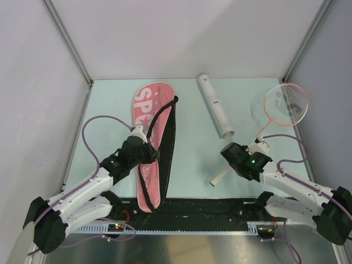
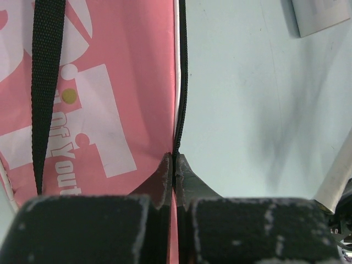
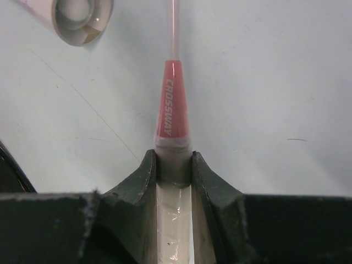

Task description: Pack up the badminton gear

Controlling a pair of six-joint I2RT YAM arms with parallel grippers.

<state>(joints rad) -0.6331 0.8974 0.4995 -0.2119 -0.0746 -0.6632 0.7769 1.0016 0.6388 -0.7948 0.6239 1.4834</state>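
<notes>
1. Badminton gear: the pink racket-shaped fabric bag with white "SP…" lettering and a black webbing strap lies flat left of centre on the pale green table. Its wide end is far and its narrow end is near the arm bases.
2. The bag's black zip edge gapes along the side facing the tube. Can't tell what's inside.
3. The long white cylindrical tube lies centre-right, apart from the bag, with its open end toward the arms. The right wrist view shows the mouth and a pale interior, but the contents are unclear.
4. The pink-rimmed racket has its strung head at far right, held up off the table. It has a thin shaft, a pink cone lettered "CROSSWAY" and a pale glossy wrapped handle that runs back toward near-centre.
5. The right gripper is clamped on the racket handle just below the cone, with dark textured pads on both sides.
6. The left gripper is pinched tight on the bag's black zip edge, with no gap visible.
</notes>
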